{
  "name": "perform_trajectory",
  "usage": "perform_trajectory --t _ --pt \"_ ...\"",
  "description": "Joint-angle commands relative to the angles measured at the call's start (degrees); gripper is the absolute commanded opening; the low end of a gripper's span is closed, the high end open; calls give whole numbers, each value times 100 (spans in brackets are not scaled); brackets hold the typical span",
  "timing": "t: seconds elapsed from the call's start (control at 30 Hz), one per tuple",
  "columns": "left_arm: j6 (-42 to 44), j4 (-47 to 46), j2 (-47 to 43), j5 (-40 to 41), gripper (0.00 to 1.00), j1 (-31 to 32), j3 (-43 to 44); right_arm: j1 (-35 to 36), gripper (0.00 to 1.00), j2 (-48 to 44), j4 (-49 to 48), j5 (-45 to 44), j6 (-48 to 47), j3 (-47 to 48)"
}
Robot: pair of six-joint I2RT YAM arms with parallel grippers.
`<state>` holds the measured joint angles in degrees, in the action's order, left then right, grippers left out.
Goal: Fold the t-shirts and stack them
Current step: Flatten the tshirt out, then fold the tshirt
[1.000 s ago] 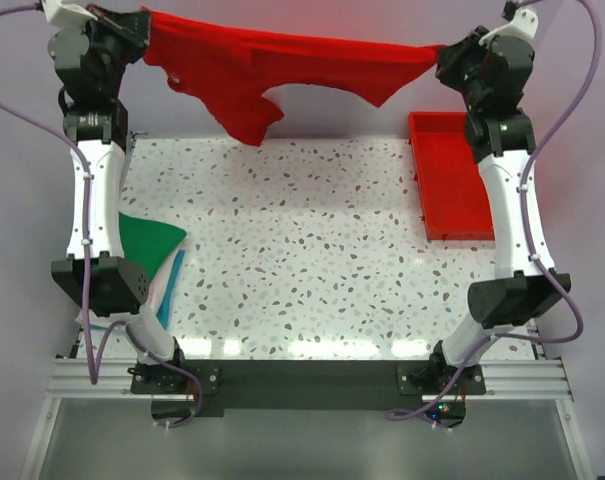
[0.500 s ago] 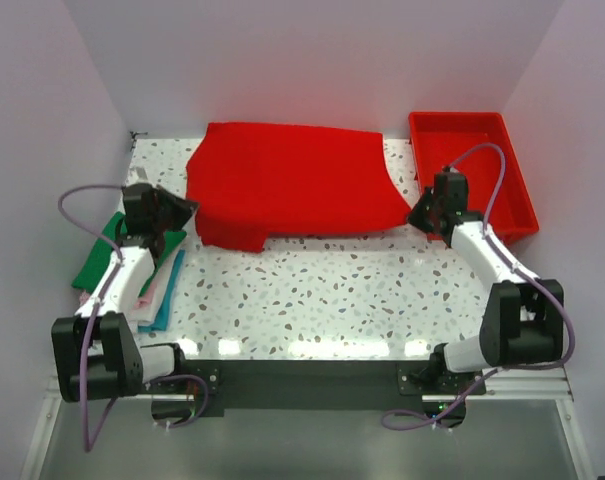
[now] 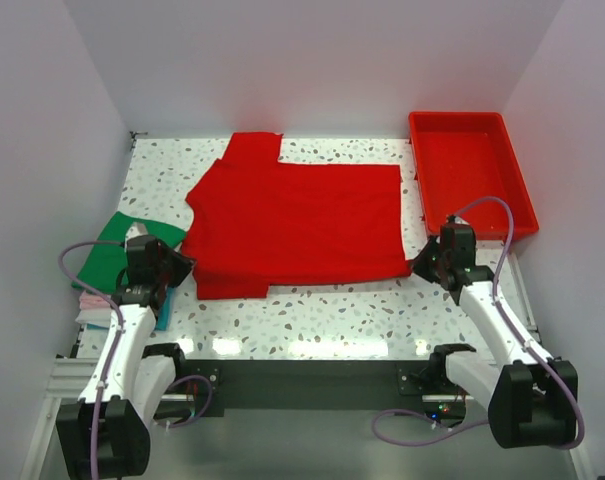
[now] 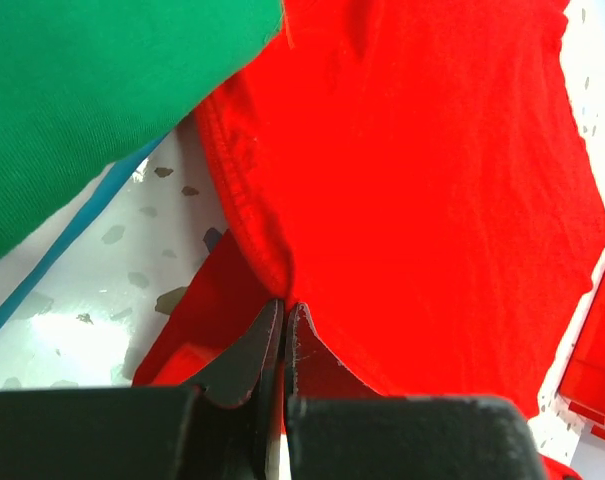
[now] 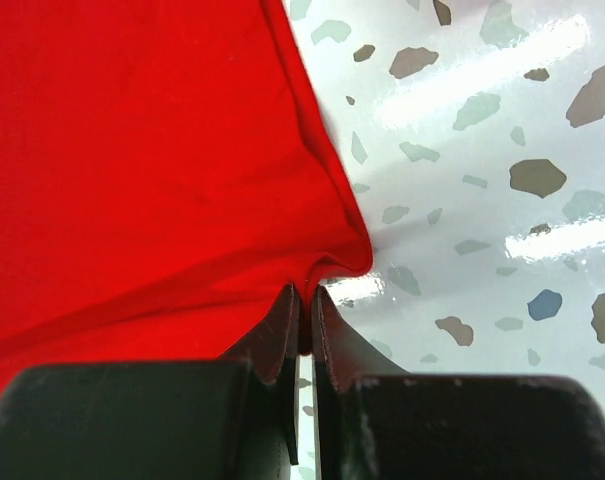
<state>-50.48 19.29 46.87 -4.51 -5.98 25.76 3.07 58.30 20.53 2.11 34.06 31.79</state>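
Pinching the near left corner of the red t-shirt with the left gripper, jaws pressed all but together on a ridge of hem. Clamping the near right corner the same way with the right gripper, jaws squeezed onto a small peak of red cloth just over the speckled table. Holding both corners low, close to the tabletop.

Spread flat from the two grippers toward the far wall, covering most of the table's middle. One sleeve reaching the far edge, the other lying at the near left beside the left gripper. Right edge close to the red tray at the far right corner; cannot tell whether cloth and rim touch.

Just beside the left gripper, at the table's left edge, a pile of other shirts: green t-shirt on top, a strip of teal t-shirt showing beneath it, pale cloth between them. Red hem running right alongside the green one in the left wrist view.
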Motion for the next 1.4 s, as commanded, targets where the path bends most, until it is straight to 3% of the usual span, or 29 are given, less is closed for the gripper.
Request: perform_trajectory --t 0.0,0.5,0.83,1.17,1.37 --pt "-111 -29 -12 109 0 -18 148 -26 0 22 47 -123 -75 300" --pt "-102 -663 2483 3 0 -26 1950 -70 0 2149 -348 -97 118 1979" --pt "-129 -1094 4074 -146 0 18 2732 -140 0 3090 -603 -88 241 2296" --pt "-129 -1349 4541 -208 7 18 3128 -237 1 3460 -665 -9 206 2577" --pt "-24 -1270 4831 -208 6 18 3514 -254 2 3635 -577 44 188 2868"
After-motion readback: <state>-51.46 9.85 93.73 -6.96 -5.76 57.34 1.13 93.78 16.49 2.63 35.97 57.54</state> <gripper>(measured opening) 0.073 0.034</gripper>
